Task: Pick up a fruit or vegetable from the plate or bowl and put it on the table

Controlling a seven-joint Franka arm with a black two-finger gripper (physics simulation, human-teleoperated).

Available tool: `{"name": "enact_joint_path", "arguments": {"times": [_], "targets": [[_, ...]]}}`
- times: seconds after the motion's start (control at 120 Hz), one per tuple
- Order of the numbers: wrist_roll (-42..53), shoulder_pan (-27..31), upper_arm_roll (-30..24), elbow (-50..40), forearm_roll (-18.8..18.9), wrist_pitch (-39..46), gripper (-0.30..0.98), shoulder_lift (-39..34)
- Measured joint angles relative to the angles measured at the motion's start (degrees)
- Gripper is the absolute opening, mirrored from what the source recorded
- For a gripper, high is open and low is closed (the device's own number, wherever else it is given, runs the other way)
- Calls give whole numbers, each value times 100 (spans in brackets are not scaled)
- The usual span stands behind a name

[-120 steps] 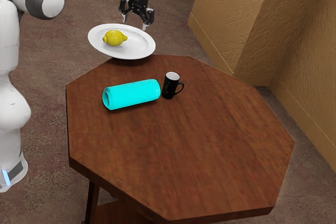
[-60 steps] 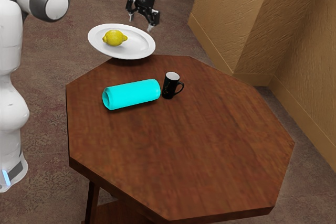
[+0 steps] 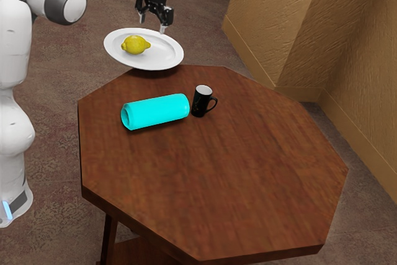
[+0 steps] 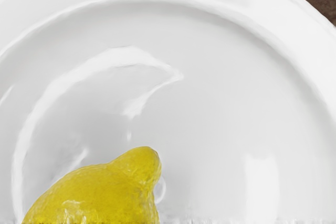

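Black above white: hovering over the plate [image 3: 162, 52] with gripper [image 3: 152, 26] spread, probably making room for straddling the lemon [image 3: 135, 44]. Pinching nothing.

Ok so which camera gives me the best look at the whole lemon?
The exterior view: the whole lemon is in sight there, lying on the white plate. The wrist view is closer and shows its nubby end and skin, but its lower edge cuts the lemon off.

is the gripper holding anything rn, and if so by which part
Nothing is held: the gripper is open above the plate, its fingers apart, and the lemon lies on the plate.
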Motion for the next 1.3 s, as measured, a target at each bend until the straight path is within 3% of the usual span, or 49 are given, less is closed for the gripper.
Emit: {"name": "enact_joint_path", "arguments": {"times": [0.317,1.3], "targets": [[615,-3,-1,-27,-84,-319,69,171],[1427,-3,10,-18,578,-430,69,442]]}}
